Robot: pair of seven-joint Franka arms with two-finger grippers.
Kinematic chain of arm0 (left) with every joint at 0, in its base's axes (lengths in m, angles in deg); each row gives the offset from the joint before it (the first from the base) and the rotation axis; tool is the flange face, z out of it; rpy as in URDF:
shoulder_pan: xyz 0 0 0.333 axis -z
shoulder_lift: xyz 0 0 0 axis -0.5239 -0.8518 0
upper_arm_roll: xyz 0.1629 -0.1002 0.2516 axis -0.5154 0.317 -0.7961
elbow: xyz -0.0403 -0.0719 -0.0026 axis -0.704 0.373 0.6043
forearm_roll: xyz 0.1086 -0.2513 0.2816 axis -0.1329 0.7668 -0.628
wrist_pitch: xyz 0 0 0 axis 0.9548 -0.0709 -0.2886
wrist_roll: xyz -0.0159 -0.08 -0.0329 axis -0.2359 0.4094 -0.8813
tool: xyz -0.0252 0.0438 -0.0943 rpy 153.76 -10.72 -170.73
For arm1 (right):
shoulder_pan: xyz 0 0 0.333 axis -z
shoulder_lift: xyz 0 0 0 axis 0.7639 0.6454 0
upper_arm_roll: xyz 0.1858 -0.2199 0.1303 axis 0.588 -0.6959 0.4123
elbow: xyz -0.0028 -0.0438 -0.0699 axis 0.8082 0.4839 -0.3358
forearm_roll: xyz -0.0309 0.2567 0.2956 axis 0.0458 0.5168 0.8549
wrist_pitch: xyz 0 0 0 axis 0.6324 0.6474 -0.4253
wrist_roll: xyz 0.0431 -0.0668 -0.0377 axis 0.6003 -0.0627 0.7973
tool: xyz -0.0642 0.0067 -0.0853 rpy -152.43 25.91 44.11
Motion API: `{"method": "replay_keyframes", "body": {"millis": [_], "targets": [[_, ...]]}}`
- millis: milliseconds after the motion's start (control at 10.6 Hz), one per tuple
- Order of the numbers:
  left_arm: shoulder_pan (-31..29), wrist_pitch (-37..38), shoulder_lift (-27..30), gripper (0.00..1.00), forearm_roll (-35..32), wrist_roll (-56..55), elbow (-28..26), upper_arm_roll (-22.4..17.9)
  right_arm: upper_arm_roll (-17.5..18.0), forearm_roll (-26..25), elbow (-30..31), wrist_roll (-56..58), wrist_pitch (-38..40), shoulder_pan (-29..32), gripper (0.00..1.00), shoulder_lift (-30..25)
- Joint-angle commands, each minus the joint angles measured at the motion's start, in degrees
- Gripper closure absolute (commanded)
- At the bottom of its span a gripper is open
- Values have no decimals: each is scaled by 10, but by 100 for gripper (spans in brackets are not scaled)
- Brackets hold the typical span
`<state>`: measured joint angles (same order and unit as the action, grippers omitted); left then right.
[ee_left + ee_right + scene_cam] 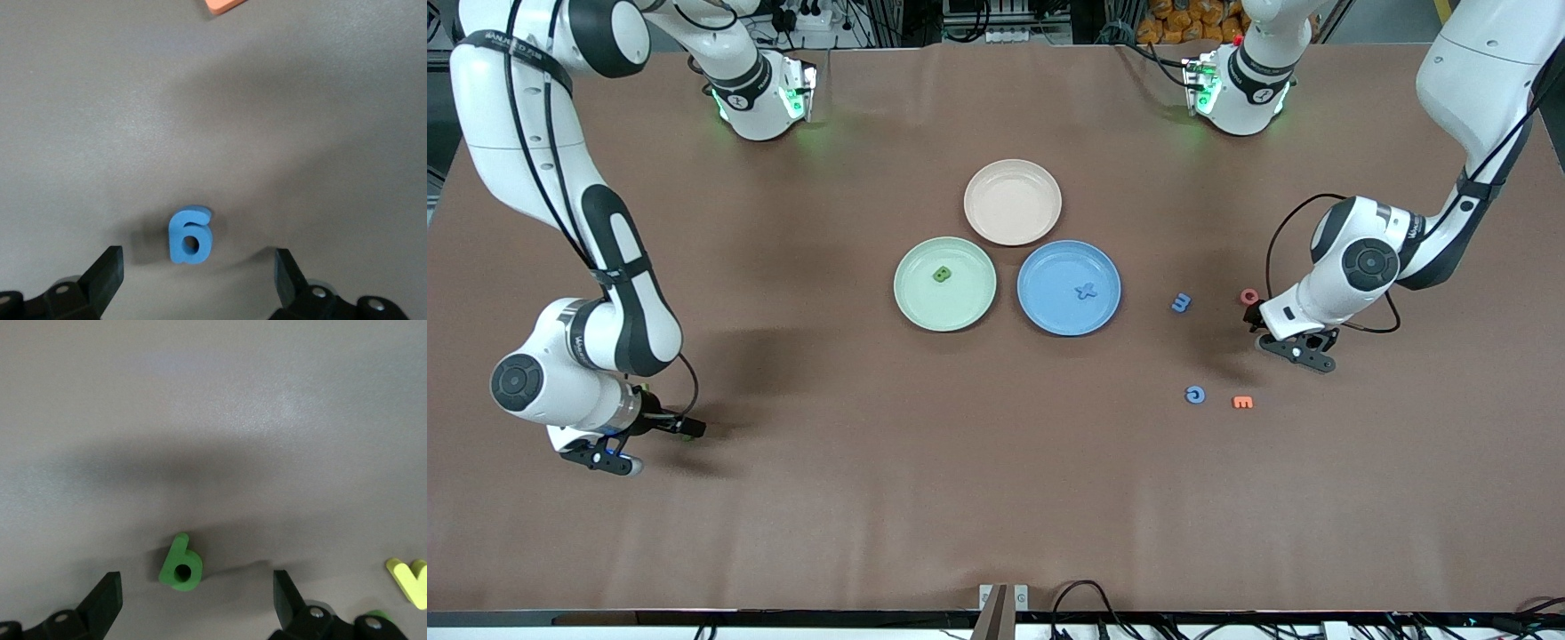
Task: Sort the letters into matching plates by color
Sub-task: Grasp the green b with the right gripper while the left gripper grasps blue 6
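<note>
**A:** Plates?

**B:** Pale mint green round plate (925, 302) at mid-table. Medium blue round plate (1049, 307) is just beside it at three o'clock. Beige-pink round plate (1013, 202) sits at twelve o'clock above the gap between them.

**A:** Anything in them?

**B:** One dark green foam piece (941, 275) in the mint plate. One blue foam X-shaped letter (1085, 291) in the blue plate.

**A:** Loose pieces?

**B:** From the blue plate, a blue blocky foam letter (1182, 303) lies at three o'clock, with a red foam ring (1249, 296) further out along the same line. A blue rounded foam letter (1194, 395) lies at five o'clock, and an orange foam E (1242, 403) is just beside it.

**A:** Left gripper?

**B:** Left gripper (1303, 353) is low over the table, at four o'clock from the blue plate, fingers spread wide. Its wrist view shows a blue foam 6 (191, 237) flat on the cloth between the fingers, touching neither.

**A:** Right gripper?

**B:** Right gripper (605, 460) is low at eight o'clock from the mint plate, well apart from it, also spread wide. Its wrist view shows a green foam 6 (181, 564) lying between the fingers, untouched. A yellow-green foam piece (408, 581) lies near.
</note>
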<state>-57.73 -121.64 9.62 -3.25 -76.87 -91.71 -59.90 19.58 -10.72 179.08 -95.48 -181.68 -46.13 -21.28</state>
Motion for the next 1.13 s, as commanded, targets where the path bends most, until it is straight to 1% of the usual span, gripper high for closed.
{"method": "replay_keyframes", "body": {"millis": [0,94,189,283,378,472,755,944,1038], "targets": [[-8,-7,-17,0,-17,5,14,5,-1,-8,-27,5,-1,-6,0,23],[-8,-7,-18,0,-16,15,19,5,-5,-8,-28,4,-9,-12,0,28],[-10,-6,-21,29,-15,21,22,5,-10,-7,-28,4,-18,-17,0,33],[-15,-6,-21,69,-13,25,23,5,-16,-7,-35,3,-19,-24,0,40],[-19,-6,-19,100,-13,25,22,6,-19,-7,-35,5,-19,-26,2,42],[-19,-6,-17,100,-11,25,22,6,-20,-7,-31,6,-19,-27,3,41],[-18,-6,-17,100,-10,21,22,6,-23,-9,-12,7,-19,-28,5,30],[-17,-5,-12,100,-6,16,22,9,-23,-10,-2,10,-20,-27,16,24],[-17,-4,-8,100,1,11,23,16,-23,-8,-1,21,-20,-27,26,23]]}}
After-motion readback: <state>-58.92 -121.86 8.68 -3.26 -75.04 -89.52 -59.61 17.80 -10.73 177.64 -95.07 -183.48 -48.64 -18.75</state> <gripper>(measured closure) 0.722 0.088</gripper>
